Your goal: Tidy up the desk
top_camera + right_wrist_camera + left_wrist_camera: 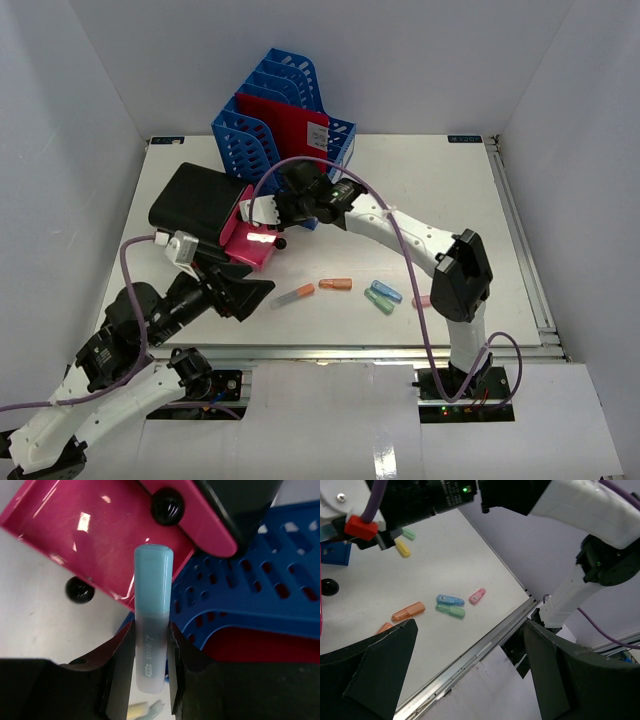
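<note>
1. R gripper [151, 626]: jaws pinching a light-blue marker [153, 595] by its clear barrel. The capped end sticks out past the fingertips.
2. Marker cap points at a pink tray [90, 535]. In the wrist view the cap overlaps the tray's edge; can't tell if they touch.
3. A small black ball [80, 590] sits on the white surface just beside the tray.
4. Blue file rack [255, 140] is right next to the R gripper, at the far-left of the desk. A red folder [290, 125] stands upright in it.
5. Black case [195, 198] lies left of the tray, touching it or overlapping it.
6. L gripper [470, 627]: jaws spread wide, nothing between them. It hangs over the near-left part of the desk, close to the tray's near corner.
7. Loose markers between the two arms, mid-desk near the front: two orange markers [335, 284], one blue marker [386, 291], one green marker [379, 302] touching or almost touching the blue one, and one pink marker [421, 300] partly behind the R arm.
8. L wrist view also shows a yellow marker [402, 548] and a pale green marker [409, 533] under the R arm, near the rack.
9. Desk [440, 200]: white top under both arms inside white walls, metal rail along the front edge. Its far-right part is bare.
</note>
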### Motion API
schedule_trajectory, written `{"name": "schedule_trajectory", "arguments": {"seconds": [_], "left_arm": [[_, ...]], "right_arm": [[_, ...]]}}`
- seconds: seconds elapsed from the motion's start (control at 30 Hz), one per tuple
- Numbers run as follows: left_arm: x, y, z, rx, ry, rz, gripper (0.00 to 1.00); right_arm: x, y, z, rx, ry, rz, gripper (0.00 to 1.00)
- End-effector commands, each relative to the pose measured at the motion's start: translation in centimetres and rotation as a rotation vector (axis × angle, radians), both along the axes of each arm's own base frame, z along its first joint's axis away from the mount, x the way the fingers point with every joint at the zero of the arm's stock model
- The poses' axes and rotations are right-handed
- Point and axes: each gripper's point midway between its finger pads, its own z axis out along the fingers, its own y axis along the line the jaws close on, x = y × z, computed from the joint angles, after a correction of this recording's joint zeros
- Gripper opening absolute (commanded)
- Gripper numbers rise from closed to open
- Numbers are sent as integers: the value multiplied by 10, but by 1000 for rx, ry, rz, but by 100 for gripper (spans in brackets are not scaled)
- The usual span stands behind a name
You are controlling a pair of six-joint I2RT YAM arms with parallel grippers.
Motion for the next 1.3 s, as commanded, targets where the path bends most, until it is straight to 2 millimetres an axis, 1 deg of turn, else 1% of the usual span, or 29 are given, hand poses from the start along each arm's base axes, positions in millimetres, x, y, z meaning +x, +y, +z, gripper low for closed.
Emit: {"name": "schedule_trajectory", "arguments": {"seconds": [0.0, 0.1, 0.23, 0.37, 0.4, 0.47, 0.5, 0.57, 0.6, 0.63, 0.73, 0.83, 0.87, 0.97, 1.03, 1.07, 1.13, 1.17, 1.23, 1.27], "left_arm": [[-15, 13, 25, -54, -68, -20, 98], [-21, 23, 33, -88, -97, -11, 98], [-27, 34, 37, -122, -119, 5, 98], [-27, 36, 35, -125, -117, 14, 98], [-27, 35, 34, -122, -115, 12, 98], [-26, 32, 32, -113, -106, 4, 98], [-25, 31, 31, -107, -103, 1, 98], [-24, 27, 28, -92, -96, -4, 98], [-23, 25, 26, -83, -90, -12, 98], [-23, 23, 24, -75, -85, -18, 98], [-23, 17, 19, -61, -73, -38, 98], [-24, 10, 16, -48, -67, -74, 98], [-24, 8, 15, -46, -66, -79, 98], [-22, 2, 9, -30, -57, -98, 98], [-19, -5, -1, -8, -41, -109, 98], [-17, -9, -5, -2, -35, -116, 98], [-14, -16, -8, -2, -35, -128, 98], [-12, -21, -16, 16, -20, -138, 98], [-6, -26, -23, 36, -2, -132, 96], [1, -33, -38, 81, 41, -127, 95]], "right_arm": [[8, 25, 8, -99, -192, 131, 11], [11, 39, 0, -117, -234, 166, 12], [11, 48, -16, -135, -263, 208, 13], [5, 54, -27, -140, -284, 250, 17], [4, 56, -29, -145, -291, 256, 19], [1, 61, -36, -164, -303, 268, 28], [1, 62, -38, -168, -305, 268, 35], [1, 64, -37, -163, -302, 264, 58], [0, 64, -36, -158, -297, 259, 67], [-1, 63, -33, -151, -292, 254, 71], [-7, 58, -16, -121, -283, 247, 77], [-15, 45, 4, -75, -247, 224, 79], [-17, 37, 12, -56, -228, 209, 79], [-30, 8, 37, 40, -130, 184, 79], [-33, -17, 52, 84, -92, 146, 79], [-38, -26, 61, 110, -82, 140, 79], [-38, -44, 58, 119, -48, 107, 79], [-40, -54, 66, 140, -41, 91, 79], [-44, -72, 71, 185, 21, 54, 79], [-43, -87, 71, 226, 97, 8, 79]]}}
